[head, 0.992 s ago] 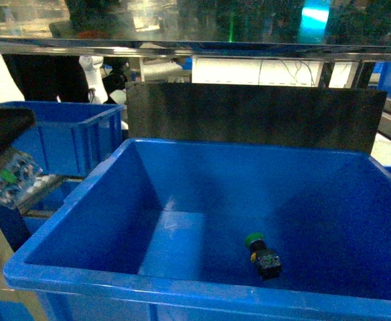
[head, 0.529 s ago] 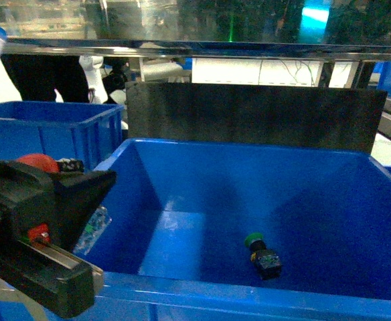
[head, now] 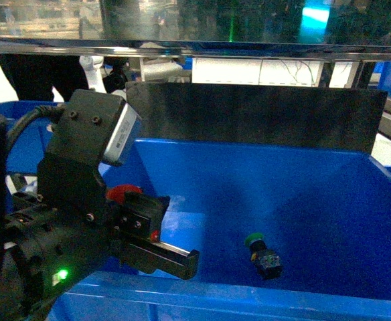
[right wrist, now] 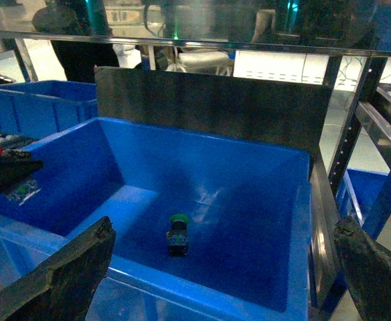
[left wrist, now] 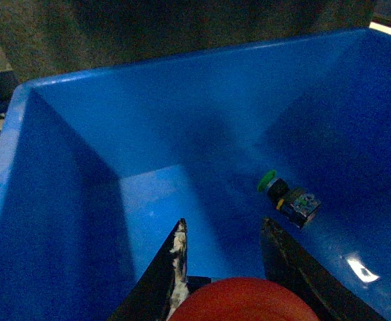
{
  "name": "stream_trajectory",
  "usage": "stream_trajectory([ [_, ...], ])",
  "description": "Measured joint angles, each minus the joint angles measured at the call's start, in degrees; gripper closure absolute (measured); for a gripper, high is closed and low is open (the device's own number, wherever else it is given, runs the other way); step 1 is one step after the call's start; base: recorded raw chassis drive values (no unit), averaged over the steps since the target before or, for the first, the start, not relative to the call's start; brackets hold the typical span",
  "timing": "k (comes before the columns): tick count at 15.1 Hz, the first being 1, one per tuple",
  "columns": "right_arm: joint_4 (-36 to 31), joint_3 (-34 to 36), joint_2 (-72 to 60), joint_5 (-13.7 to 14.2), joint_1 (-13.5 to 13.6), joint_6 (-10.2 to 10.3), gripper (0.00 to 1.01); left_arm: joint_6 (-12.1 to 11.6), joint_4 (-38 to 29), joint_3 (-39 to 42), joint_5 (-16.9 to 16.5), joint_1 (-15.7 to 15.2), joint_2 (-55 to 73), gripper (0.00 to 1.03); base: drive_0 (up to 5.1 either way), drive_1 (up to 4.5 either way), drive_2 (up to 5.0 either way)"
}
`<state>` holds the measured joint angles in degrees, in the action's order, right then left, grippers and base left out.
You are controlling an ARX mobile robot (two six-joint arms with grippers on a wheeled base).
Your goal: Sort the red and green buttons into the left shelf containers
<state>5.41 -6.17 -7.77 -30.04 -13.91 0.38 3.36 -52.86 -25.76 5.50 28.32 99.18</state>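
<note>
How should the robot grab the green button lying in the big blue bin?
Likely from straight above, jaws closing across the dark switch body of the green button, not the cap. It lies on its side on the floor of the blue bin, alone with open floor all round; the body looks flatter-sided than the round, slippery cap.

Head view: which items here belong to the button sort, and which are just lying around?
Job:
- red button, held in left gripper
- green button, lying on the bin floor
- big blue bin
- second blue bin, behind on the left

Not part of it:
- dark back panel
- metal shelf rail
</note>
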Motion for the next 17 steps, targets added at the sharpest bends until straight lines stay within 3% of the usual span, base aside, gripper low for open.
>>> stream_trajectory([
  [6,0.0,0.0,0.0,0.0,0.0,0.0,0.03,4.9,0.3,-7.6,1.9,-1.6,9.2,0.75,0.0,0.0,0.0],
  [10,0.0,0.0,0.0,0.0,0.0,0.0,0.03,8.1,0.4,-8.7,0.4,-1.9,9.6,0.35,0.0,0.0,0.0],
  [13,0.0,0.0,0.0,0.0,0.0,0.0,0.03,8.7,-0.5,-7.9,-0.5,-1.5,8.2,0.03,0.0,0.0,0.0],
  [15,0.0,0.0,0.0,0.0,0.0,0.0,0.03,8.1,-3.5,-3.9,-2.0,-2.4,2.4,0.05,0.0,0.0,0.0],
  [17,0.0,0.0,0.0,0.0,0.0,0.0,0.03,6.5,-4.2,2.8,-4.0,-6.2,-3.8,0.05,0.0,0.0,0.0],
])
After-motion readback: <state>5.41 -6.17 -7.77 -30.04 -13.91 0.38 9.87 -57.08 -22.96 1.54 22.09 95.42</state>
